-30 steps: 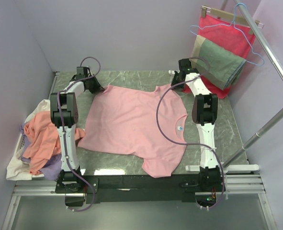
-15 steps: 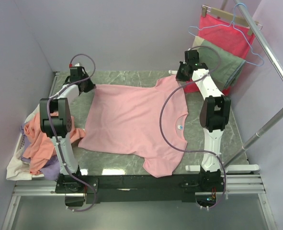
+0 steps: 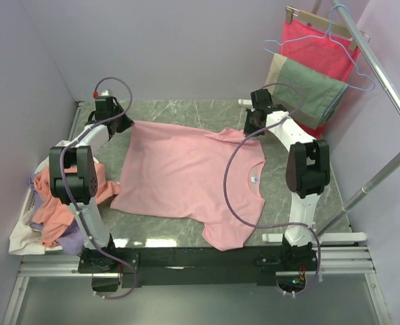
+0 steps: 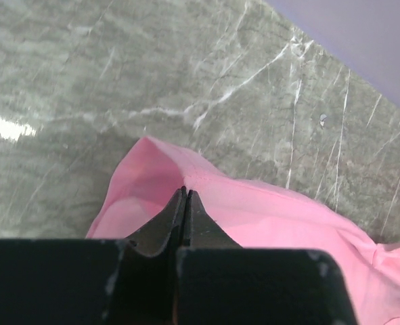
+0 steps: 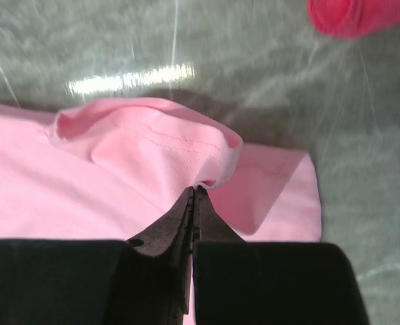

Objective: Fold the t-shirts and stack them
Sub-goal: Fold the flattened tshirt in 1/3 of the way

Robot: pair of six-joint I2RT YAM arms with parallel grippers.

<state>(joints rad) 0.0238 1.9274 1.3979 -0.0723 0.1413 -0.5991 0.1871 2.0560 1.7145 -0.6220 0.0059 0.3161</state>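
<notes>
A light pink t-shirt [image 3: 186, 176] lies spread on the marble table, collar to the right. My left gripper [image 3: 123, 122] is shut on its far left corner, seen up close in the left wrist view [image 4: 185, 191], where pink cloth [image 4: 267, 217] bunches around the tips. My right gripper [image 3: 252, 127] is shut on the far right sleeve edge, seen in the right wrist view [image 5: 194, 189], with the cloth [image 5: 145, 149] lifted in a fold. A heap of salmon-orange [image 3: 57, 196], white and lilac t-shirts lies at the left edge.
A red cloth [image 3: 318, 51] and a grey-green and beige cloth [image 3: 308, 91] hang on a hanger at the back right, by a metal rail [image 3: 382, 81]. The purple back wall is close behind both grippers. The red cloth's end [image 5: 362, 13] shows in the right wrist view.
Both grippers have moved up from the table, staying shut on the pink shirt's far edge. The shirt's far edge is pulled straighter and wider.
</notes>
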